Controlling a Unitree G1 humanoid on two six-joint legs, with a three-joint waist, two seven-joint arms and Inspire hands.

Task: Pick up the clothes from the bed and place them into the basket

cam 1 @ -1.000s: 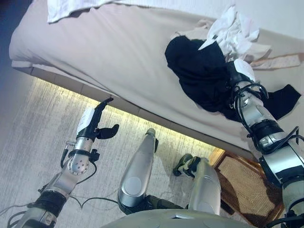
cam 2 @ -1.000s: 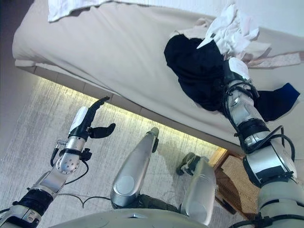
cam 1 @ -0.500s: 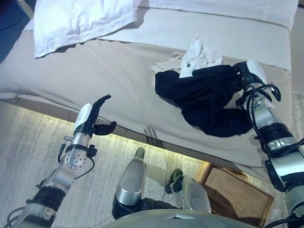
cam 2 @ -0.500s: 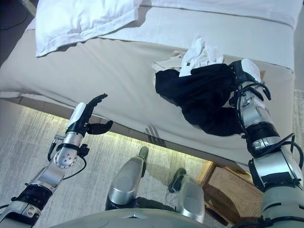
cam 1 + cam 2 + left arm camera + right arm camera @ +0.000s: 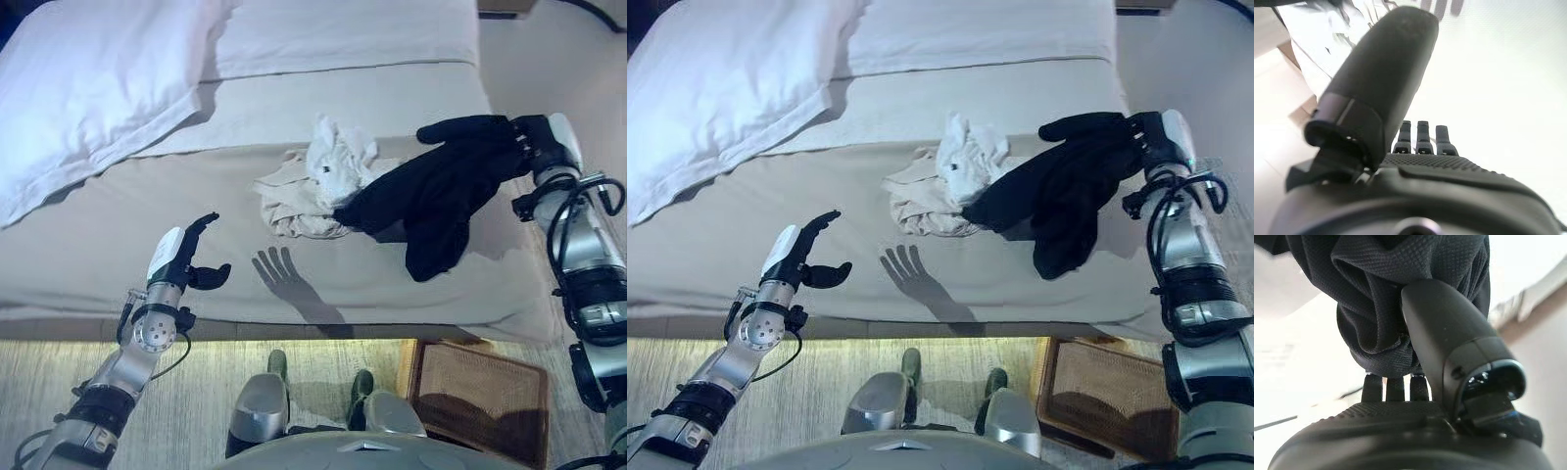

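Note:
My right hand [image 5: 545,143] is shut on a black garment [image 5: 441,191] and holds it up over the right part of the bed [image 5: 147,235]; the cloth hangs down from the hand. In the right wrist view the thumb [image 5: 1449,333] presses the black cloth [image 5: 1396,298] against the fingers. A crumpled white garment [image 5: 338,162] lies on a beige garment [image 5: 294,201] on the bed, just left of the black one. A brown wicker basket [image 5: 475,397] stands on the floor at the lower right, by the bed's edge. My left hand [image 5: 176,264] is open and empty, raised over the bed near its front edge.
A large white pillow [image 5: 88,88] lies at the bed's upper left. The bed's right edge borders carpeted floor [image 5: 549,59]. A lit strip runs under the bed's front edge above the grey floor [image 5: 59,372].
The camera has swung, so the bed now sits level in view. My right hand has lifted the black garment up and to the right, off the white and beige clothes. The left hand has also moved and is a little higher.

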